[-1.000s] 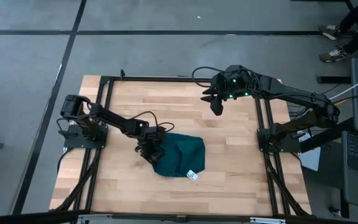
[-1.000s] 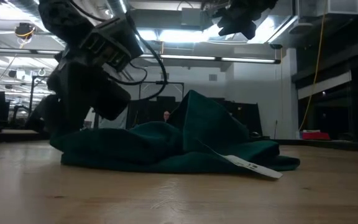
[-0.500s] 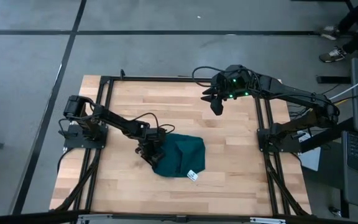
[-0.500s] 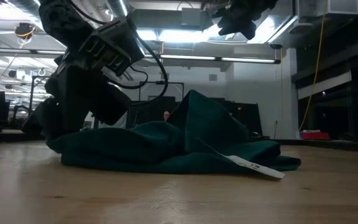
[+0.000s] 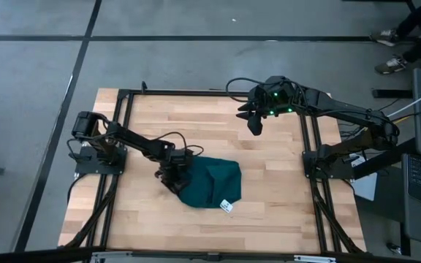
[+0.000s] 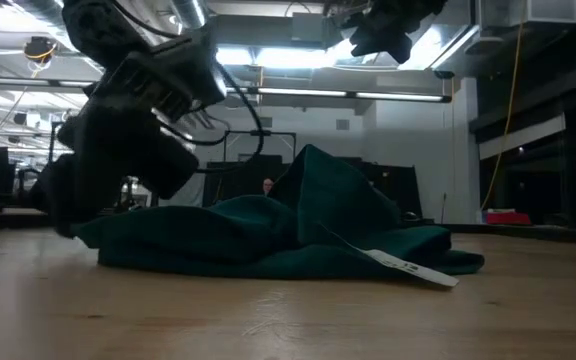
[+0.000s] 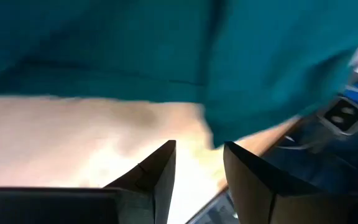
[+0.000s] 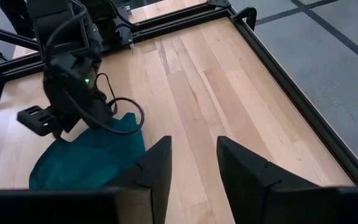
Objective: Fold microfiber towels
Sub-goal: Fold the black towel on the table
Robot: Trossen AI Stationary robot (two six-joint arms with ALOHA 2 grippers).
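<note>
The dark teal-green towel point(image 5: 212, 183) lies crumpled in a heap on the wooden table, a little near of the middle. One fold stands up in its middle point(image 6: 318, 175). Its white tag point(image 6: 408, 267) lies on the wood at the near right. My left gripper point(image 5: 168, 177) is low at the towel's left edge. It is open, with bare wood between its fingers point(image 7: 197, 165) and the towel point(image 7: 166, 43) just ahead. My right gripper point(image 5: 254, 126) is open and empty, held high over the table's far right.
A black metal frame point(image 5: 196, 92) runs around the table top, and the arm bases stand at its left and right sides. There is bare wood near of the towel and over the table's far half point(image 8: 229, 81).
My left gripper has barely moved, staying low at the towel's left edge. The towel's heap and tag lie as before.
</note>
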